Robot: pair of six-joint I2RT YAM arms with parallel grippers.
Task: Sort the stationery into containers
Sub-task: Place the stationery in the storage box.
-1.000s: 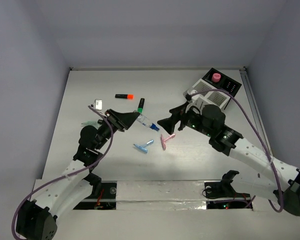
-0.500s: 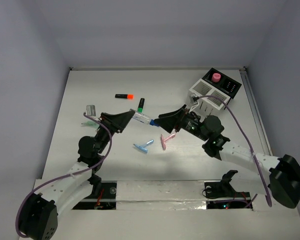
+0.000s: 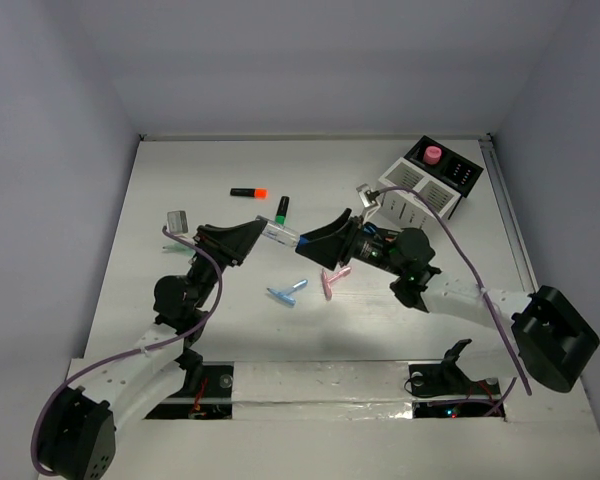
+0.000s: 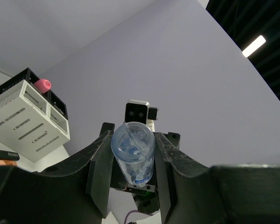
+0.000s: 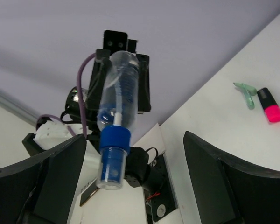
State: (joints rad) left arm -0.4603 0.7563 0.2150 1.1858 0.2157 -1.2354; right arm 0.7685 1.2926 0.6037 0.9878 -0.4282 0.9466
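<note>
Left pincer [image 3: 258,236]: pinched on the clear blue-capped tube [image 3: 283,235], which it holds off the desk [image 3: 200,160] with the capped end pointing right.
Right pincer [image 3: 315,248]: spread wide and facing left. One finger sits on each side of the tube's blue cap, and neither touches it.
Clear blue-capped tube: in the air between the two pincers, near the middle of the desk. The left wrist view shows its bare end squeezed between the fingers.
White slatted box [image 3: 412,203]: far right of the desk, joined to the black box [image 3: 452,170] on its far side.
Pink-topped item [image 3: 433,154]: stands upright in the black box.
Orange-capped highlighter [image 3: 248,192]: lies flat, far left of centre.
Green-capped highlighter [image 3: 281,209]: lies just right of the orange one, apart from it.
Blue T-piece [image 3: 288,291]: on the desk, nearer than the tube.
Pink T-piece [image 3: 332,281]: just right of the blue one, under the right pincer.
Green T-piece [image 5: 245,93]: on the desk beside the orange-capped highlighter.
</note>
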